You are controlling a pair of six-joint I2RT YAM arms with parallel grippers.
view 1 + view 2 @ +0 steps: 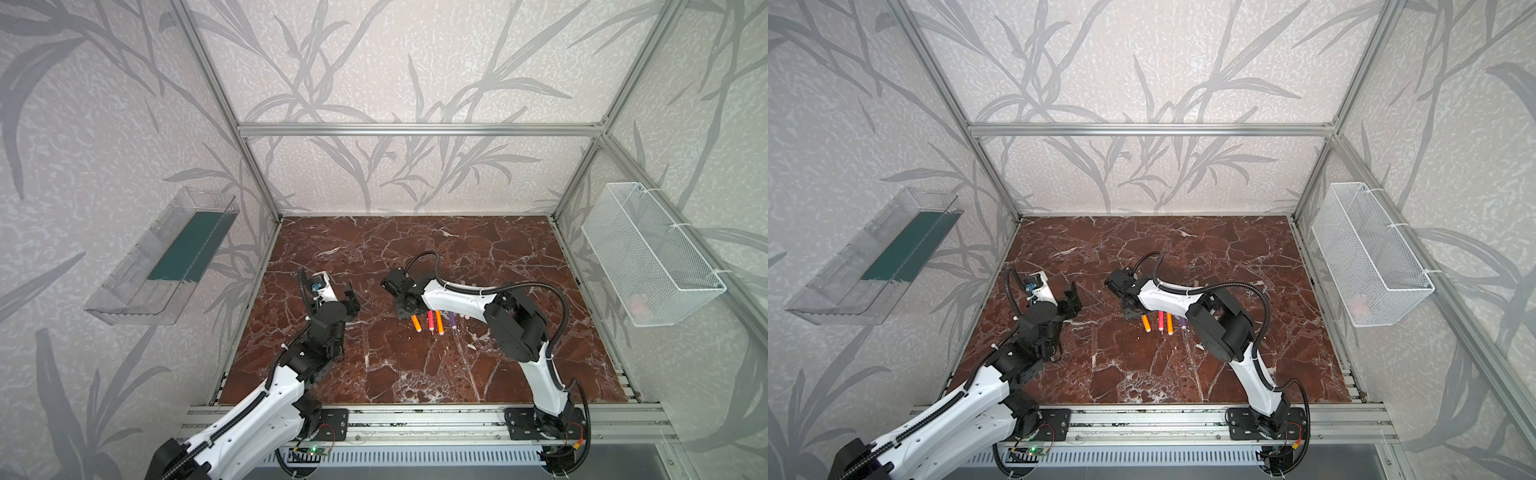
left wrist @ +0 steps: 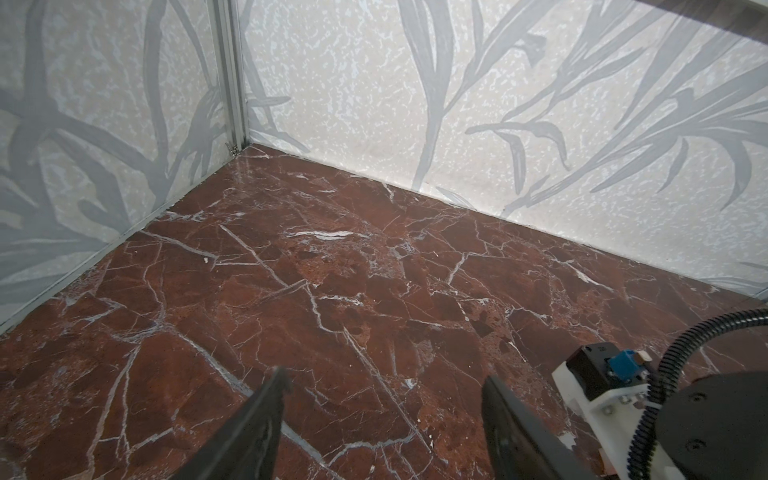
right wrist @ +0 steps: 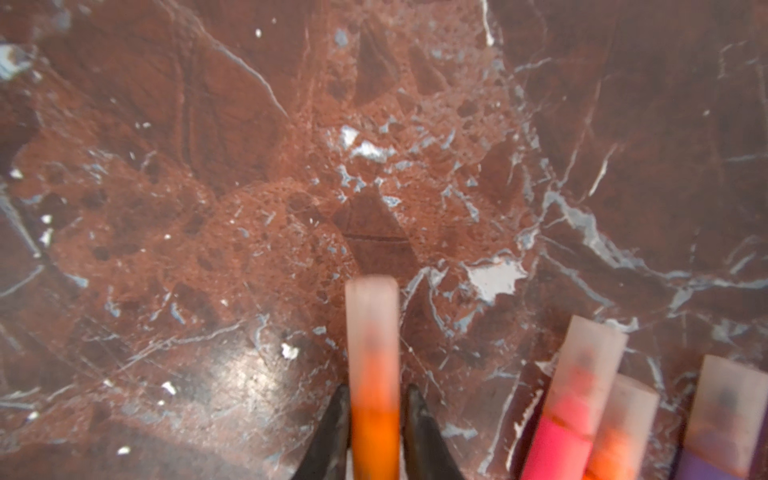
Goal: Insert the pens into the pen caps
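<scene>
1. Now the right pincer [image 3: 377, 388] straddles a capped orange pen [image 3: 376, 436] lying on the surface [image 1: 374, 249]; gripping or released, I cannot tell; the left pincer [image 2: 386, 377] gapes empty.
2. Likely light, stiff, slick and prone to roll; take the barrel, not the cap [image 3: 371, 316].
3. Count in view: two orange pens [image 1: 439, 322], one pink pen [image 1: 431, 320], one purple pen [image 1: 452, 320]; four caps, all fitted.

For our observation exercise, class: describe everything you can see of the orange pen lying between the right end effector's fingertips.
The orange pen is slim and looks like plastic, with a translucent pinkish cap fitted over its tip. It lies flat on the brown marble table, apart from three other capped pens beside it. The right end effector has one dark fingertip on each side of the pen; it is unclear whether they press it.
</scene>
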